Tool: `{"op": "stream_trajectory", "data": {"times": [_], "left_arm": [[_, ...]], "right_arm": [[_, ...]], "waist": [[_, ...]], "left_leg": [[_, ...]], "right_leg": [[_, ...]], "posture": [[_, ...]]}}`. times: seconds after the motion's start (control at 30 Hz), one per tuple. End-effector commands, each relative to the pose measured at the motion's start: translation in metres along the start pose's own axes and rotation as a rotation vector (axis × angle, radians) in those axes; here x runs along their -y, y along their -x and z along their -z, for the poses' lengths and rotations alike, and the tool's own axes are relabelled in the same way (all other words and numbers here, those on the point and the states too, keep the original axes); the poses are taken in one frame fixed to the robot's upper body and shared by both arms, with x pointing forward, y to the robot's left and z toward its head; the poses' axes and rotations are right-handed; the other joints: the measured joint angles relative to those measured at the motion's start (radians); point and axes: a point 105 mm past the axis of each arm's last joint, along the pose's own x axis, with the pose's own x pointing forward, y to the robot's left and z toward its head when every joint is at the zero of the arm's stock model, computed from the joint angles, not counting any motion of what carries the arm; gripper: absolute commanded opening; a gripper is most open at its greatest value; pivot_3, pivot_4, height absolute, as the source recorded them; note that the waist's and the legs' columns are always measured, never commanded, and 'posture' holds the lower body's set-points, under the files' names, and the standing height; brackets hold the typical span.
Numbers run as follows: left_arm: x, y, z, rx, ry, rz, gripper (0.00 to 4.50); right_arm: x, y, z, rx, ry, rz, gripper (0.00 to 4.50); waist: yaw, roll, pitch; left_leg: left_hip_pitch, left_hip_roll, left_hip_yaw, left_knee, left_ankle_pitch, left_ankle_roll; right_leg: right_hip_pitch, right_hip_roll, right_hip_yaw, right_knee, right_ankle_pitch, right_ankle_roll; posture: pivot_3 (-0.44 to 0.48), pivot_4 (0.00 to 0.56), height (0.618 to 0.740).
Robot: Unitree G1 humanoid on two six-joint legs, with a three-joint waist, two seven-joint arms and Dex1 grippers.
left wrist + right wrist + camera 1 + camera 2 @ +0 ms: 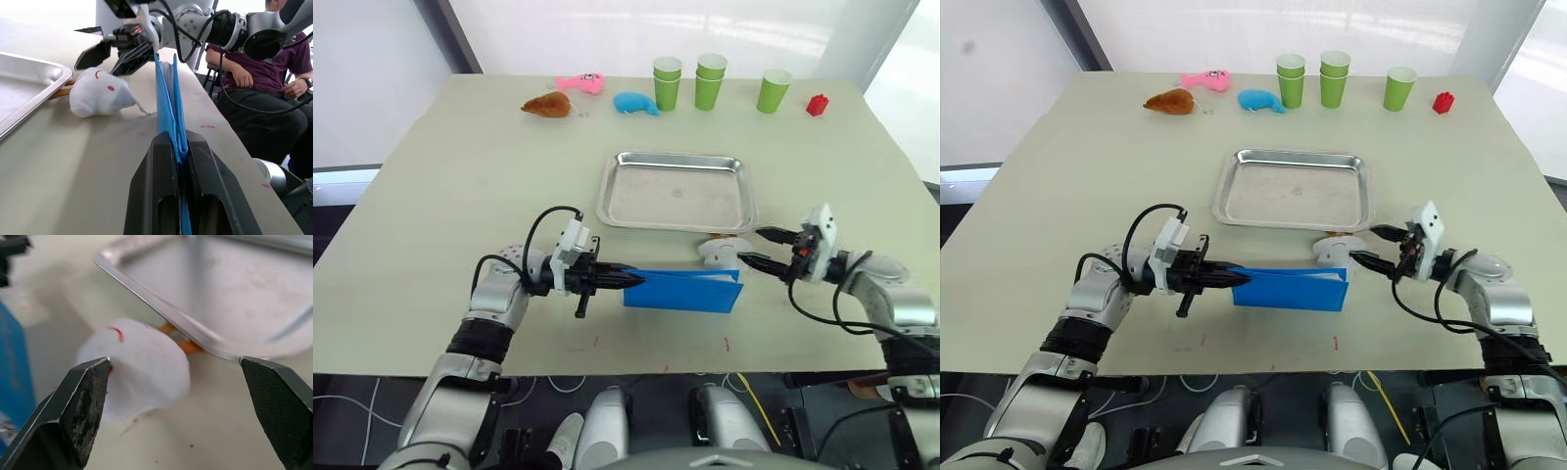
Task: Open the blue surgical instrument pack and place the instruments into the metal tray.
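Blue surgical instrument pack [683, 291] stood on edge on the worktop [460, 186], pinched by my left end effector [628, 280]; my right end effector [751, 247] gaped near a white plush [719, 252] beside the metal tray [677, 191].

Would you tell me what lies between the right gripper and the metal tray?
A small white plush toy lies against the metal tray rim, ahead of the open right gripper, in the right wrist view.
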Motion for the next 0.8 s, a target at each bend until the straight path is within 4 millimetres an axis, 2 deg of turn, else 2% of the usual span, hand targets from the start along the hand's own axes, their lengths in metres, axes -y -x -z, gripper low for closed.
{"op": "stream_trajectory", "data": {"times": [0.03,0.13,0.2,0.23,0.27,0.3,0.37,0.4,0.5,0.57,0.7,0.8], "left_arm": [[0.004,0.001,-0.01,0.005,-0.057,0.052,0.0],[0.004,0.002,-0.01,0.002,-0.06,0.05,0.0],[0.005,0.002,-0.01,0.001,-0.057,0.051,0.0],[0.005,0.002,-0.01,0.0,-0.054,0.052,0.0],[0.005,0.003,-0.009,-0.001,-0.051,0.05,0.0],[0.005,0.003,-0.009,-0.003,-0.052,0.046,0.0],[0.005,0.003,-0.008,-0.011,-0.052,0.045,0.0],[0.005,0.003,-0.008,-0.017,-0.053,0.045,0.0],[0.003,0.002,-0.007,-0.023,-0.054,0.043,0.0],[0.003,0.001,-0.006,-0.024,-0.056,0.041,0.0],[0.001,0.0,-0.005,-0.03,-0.076,0.019,0.0],[-0.004,-0.002,-0.003,-0.041,-0.087,-0.011,0.0]], "right_arm": [[-0.005,0.001,-0.003,-0.022,-0.035,0.011,4.4],[-0.011,-0.002,0.001,-0.068,-0.064,0.001,4.4],[-0.019,-0.004,-0.002,-0.04,-0.09,-0.045,4.4],[-0.02,-0.005,-0.004,-0.024,-0.091,-0.047,4.03],[-0.02,-0.005,-0.005,-0.014,-0.091,-0.045,3.88],[-0.021,-0.006,-0.005,-0.013,-0.089,-0.047,3.57],[-0.024,-0.005,-0.003,-0.015,-0.088,-0.057,2.53],[-0.025,-0.004,-0.002,-0.014,-0.094,-0.062,2.39],[-0.027,0.0,-0.004,-0.005,-0.105,-0.076,0.75],[-0.029,0.002,-0.008,0.018,-0.112,-0.083,0.05],[-0.028,0.008,-0.017,0.059,-0.107,-0.056,0.05],[-0.026,0.022,-0.024,0.098,-0.102,-0.016,0.05]], "waist": [[0.0,0.0,0.0],[0.0,0.0,0.0],[0.0,0.0,0.0],[0.0,0.0,0.0],[-0.001,0.0,0.0],[-0.001,0.0,0.0],[0.0,0.0,0.0],[0.0,0.0,0.0],[-0.001,0.0,0.0],[0.0,0.0,0.0],[0.0,0.0,0.0],[0.003,0.0,0.0]], "left_leg": [[0.0,0.0,0.0,0.0,0.0,0.0],[0.0,0.0,0.0,0.0,0.0,0.0],[0.0,0.0,0.0,0.0,0.0,0.0],[0.0,0.0,0.0,0.0,0.0,0.0],[0.0,0.0,0.0,0.0,0.0,0.0],[0.0,0.0,0.0,0.0,0.0,0.0],[0.0,0.0,0.0,0.0,0.0,0.0],[0.0,0.0,0.0,0.0,0.0,0.0],[0.0,0.0,0.0,0.0,0.0,0.0],[0.0,0.0,0.0,0.0,0.0,0.0],[0.0,0.0,0.0,0.0,0.0,0.0],[0.0,0.0,0.0,0.0,0.0,0.0]], "right_leg": [[0.0,0.0,0.0,0.0,0.0,0.0],[0.0,0.0,0.0,0.0,0.0,0.0],[0.0,0.0,0.0,0.0,0.0,0.0],[0.0,0.0,0.0,0.0,0.0,0.0],[0.0,0.0,0.0,0.0,0.0,0.0],[0.0,0.0,0.0,0.0,0.0,0.0],[0.0,0.0,0.0,0.0,0.0,0.0],[0.0,0.0,0.0,0.0,0.0,0.0],[0.0,0.0,0.0,0.0,0.0,0.0],[0.0,0.0,0.0,0.0,0.0,0.0],[0.0,0.0,0.0,0.0,0.0,0.0],[0.0,0.0,0.0,0.0,0.0,0.0]], "posture": [[0.0,0.15,0.74],[0.0,0.15,0.74],[0.0,0.15,0.74],[0.0,0.15,0.74],[0.0,0.15,0.74],[0.0,0.15,0.74],[0.0,0.15,0.74],[0.0,0.15,0.74],[0.0,0.15,0.74],[0.0,0.15,0.74],[0.0,0.15,0.74],[0.0,0.15,0.74]]}}
